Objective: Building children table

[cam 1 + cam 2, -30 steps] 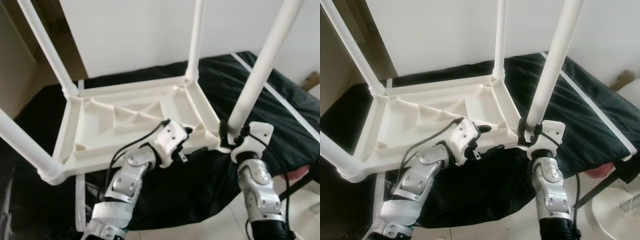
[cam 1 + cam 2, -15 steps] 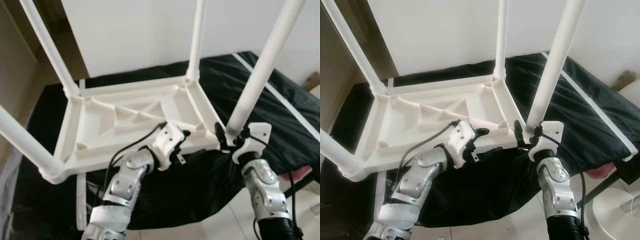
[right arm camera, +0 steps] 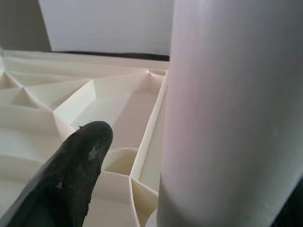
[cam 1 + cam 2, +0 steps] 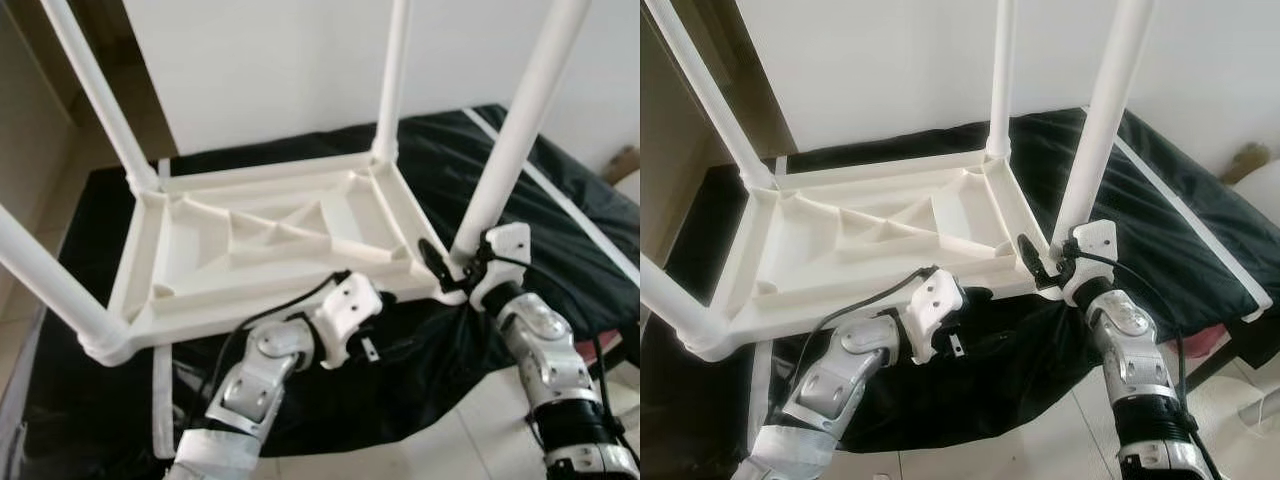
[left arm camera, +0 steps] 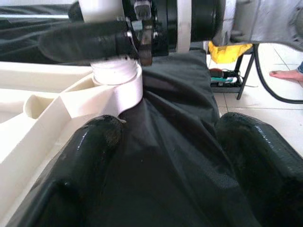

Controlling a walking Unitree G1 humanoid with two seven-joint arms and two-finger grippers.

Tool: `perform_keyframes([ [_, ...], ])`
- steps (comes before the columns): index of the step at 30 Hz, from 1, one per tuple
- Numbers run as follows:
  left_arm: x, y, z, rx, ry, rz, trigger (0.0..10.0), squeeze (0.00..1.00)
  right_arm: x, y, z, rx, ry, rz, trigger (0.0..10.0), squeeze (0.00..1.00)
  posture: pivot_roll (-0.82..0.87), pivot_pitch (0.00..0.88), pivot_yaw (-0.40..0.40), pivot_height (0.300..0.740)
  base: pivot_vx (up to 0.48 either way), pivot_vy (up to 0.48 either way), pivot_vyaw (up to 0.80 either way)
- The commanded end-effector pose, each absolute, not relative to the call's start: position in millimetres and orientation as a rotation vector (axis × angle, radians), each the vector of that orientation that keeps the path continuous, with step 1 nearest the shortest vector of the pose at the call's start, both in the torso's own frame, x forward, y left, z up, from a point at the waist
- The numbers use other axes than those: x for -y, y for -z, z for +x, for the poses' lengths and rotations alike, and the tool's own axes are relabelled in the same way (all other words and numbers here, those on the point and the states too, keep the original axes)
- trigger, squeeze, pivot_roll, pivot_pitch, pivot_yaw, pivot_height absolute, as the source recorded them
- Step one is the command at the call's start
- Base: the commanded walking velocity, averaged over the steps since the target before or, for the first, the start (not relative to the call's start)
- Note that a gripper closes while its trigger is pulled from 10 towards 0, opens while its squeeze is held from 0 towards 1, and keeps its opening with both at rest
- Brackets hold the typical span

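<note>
Four white legs stand up from the upturned table [image 4: 270, 245], which lies on a black sheet [image 4: 560, 240] on a raised table near the wall [image 4: 280, 70]. The right gripper [image 4: 452, 268] has its fingers apart around the base of the near right leg [image 4: 505, 150]. The left gripper [image 5: 165, 156] hangs spread below the near rim. The plastic looks light, stiff and smooth; the leg bases and the ribbed rim offer the surest hold. Open floor lies on the robot's side.
</note>
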State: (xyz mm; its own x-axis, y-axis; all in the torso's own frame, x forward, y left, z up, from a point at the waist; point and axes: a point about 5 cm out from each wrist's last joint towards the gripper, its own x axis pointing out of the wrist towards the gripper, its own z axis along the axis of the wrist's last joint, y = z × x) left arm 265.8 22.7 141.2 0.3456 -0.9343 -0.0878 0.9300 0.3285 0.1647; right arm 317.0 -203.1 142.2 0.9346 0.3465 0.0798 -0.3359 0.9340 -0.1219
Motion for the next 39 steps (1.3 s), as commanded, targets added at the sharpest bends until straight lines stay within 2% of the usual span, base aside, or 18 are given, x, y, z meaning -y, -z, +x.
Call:
perform_keyframes([
  [1, -23, -140, 263, 0.014, 1.237, 0.192, 10.0, 0.00, 200, -137, 318, 0.074, -0.396, -0.137, 10.0, 0.00, -0.02, 0.000, 0.014, 0.740, 0.000, 0.000, 0.00],
  [2, -23, -140, 263, 0.017, 1.237, 0.194, 10.0, 0.00, 201, -135, 319, 0.061, -0.404, -0.146, 8.9, 0.00, -0.02, 0.000, 0.012, 0.740, 0.000, 0.000, 0.00],
  [3, -23, -140, 263, 0.019, 1.237, 0.195, 10.0, 0.00, 202, -134, 319, 0.052, -0.410, -0.152, 3.8, 0.00, -0.02, 0.000, 0.012, 0.740, 0.000, 0.000, 0.00],
  [4, -23, -141, 264, 0.023, 1.232, 0.199, 10.0, 0.00, 204, -132, 318, 0.039, -0.418, -0.162, 1.4, 0.00, -0.02, 0.000, 0.010, 0.740, 0.000, 0.000, 0.00],
  [7, -23, -141, 265, 0.025, 1.228, 0.201, 10.0, 0.00, 205, -130, 317, 0.031, -0.423, -0.168, 1.4, 0.00, -0.02, 0.000, 0.010, 0.740, 0.000, 0.000, 0.00],
  [8, -24, -141, 268, 0.030, 1.204, 0.229, 10.0, 0.00, 208, -122, 314, 0.000, -0.440, -0.208, 0.0, 0.00, -0.02, 0.000, 0.012, 0.740, 0.000, 0.000, 0.00],
  [18, -25, -142, 272, 0.031, 1.181, 0.247, 10.0, 0.00, 212, -110, 308, -0.040, -0.436, -0.206, 0.0, 0.00, -0.03, 0.000, 0.020, 0.740, 0.000, 0.000, 0.00],
  [19, -25, -142, 272, 0.029, 1.180, 0.248, 10.0, 0.00, 212, -109, 307, -0.047, -0.428, -0.189, 10.0, 0.00, -0.03, 0.000, 0.021, 0.740, 0.000, 0.000, 0.00],
  [25, -25, -142, 272, 0.029, 1.178, 0.251, 10.0, 0.00, 210, -106, 305, -0.056, -0.411, -0.162, 10.0, 0.00, -0.04, 0.000, 0.022, 0.740, 0.000, 0.000, 0.00],
  [30, -25, -140, 274, 0.022, 1.175, 0.253, 10.0, 0.00, 209, -96, 307, -0.118, -0.294, -0.215, 10.0, 0.00, -0.04, 0.000, 0.022, 0.740, 0.000, 0.000, 0.00],
  [39, -25, -138, 277, 0.009, 1.148, 0.257, 10.0, 0.00, 204, -92, 306, -0.136, -0.149, -0.132, 10.0, 0.00, -0.05, 0.000, 0.017, 0.740, 0.000, 0.000, 0.00],
])
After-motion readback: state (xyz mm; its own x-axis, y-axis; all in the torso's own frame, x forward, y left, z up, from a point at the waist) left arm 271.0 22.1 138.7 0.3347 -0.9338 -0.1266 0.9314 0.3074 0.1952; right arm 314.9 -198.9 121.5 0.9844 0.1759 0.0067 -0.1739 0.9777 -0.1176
